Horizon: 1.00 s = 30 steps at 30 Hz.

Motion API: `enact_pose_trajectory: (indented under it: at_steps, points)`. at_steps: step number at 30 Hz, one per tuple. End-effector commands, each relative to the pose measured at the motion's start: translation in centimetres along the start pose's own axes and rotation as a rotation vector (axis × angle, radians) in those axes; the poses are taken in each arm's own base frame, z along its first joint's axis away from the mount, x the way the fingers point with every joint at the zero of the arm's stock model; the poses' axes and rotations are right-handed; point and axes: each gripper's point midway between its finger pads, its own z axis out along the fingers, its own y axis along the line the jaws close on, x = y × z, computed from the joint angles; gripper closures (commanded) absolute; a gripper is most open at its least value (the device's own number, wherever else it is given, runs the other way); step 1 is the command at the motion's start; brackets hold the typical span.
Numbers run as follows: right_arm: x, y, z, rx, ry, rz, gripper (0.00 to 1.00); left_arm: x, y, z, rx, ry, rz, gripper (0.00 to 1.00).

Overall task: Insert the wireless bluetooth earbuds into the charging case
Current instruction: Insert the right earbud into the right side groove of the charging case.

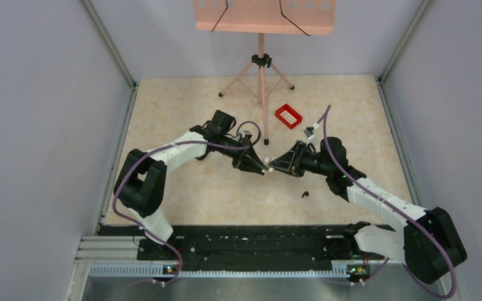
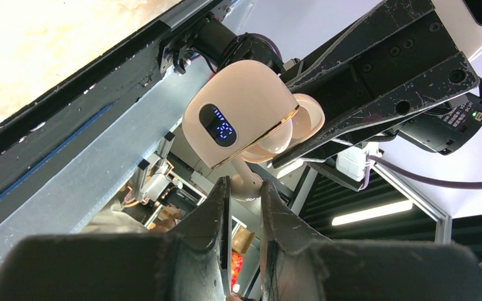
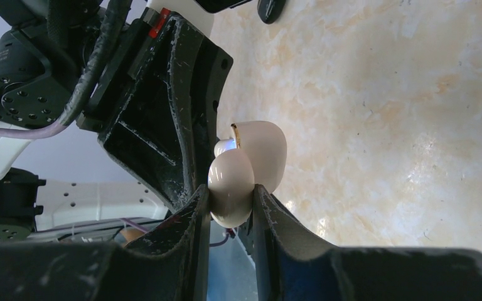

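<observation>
The charging case (image 1: 267,164) is cream with a gold rim, not black. It hangs open in mid-air between both grippers above the table's middle. In the left wrist view its larger half (image 2: 226,119) shows a lit blue number display. My right gripper (image 3: 231,191) is shut on the case's smaller rounded half (image 3: 231,179). My left gripper (image 2: 245,183) is shut on a cream earbud (image 2: 246,188), whose stem reaches up to the case's open mouth. In the top view the left gripper (image 1: 258,165) and the right gripper (image 1: 275,165) meet tip to tip. Another earbud's rounded head is in view in the open case.
A small black hooked piece (image 1: 304,194) lies on the table near the right arm; I cannot tell what it is. A red rectangular tray (image 1: 289,116) sits behind the grippers. A pink tripod stand (image 1: 262,69) with a board is at the back.
</observation>
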Motion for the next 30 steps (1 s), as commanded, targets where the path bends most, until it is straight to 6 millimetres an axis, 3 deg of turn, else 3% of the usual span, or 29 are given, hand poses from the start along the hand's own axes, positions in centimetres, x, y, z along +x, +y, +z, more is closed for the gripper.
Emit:
enact_pose_trajectory:
  at_steps: [1,16,30]
  points:
    - [-0.2,2.9,-0.3,-0.104,-0.002,-0.074,1.0,-0.4,0.6,0.2,-0.005,0.011,-0.006,1.0]
    - [2.2,4.0,-0.6,-0.181,0.112,-0.132,1.0,-0.4,1.0,0.3,-0.039,0.03,-0.024,0.98]
    - [2.8,3.4,-0.8,-0.17,0.126,-0.125,1.0,-0.4,0.5,-0.1,-0.052,0.012,0.018,0.68]
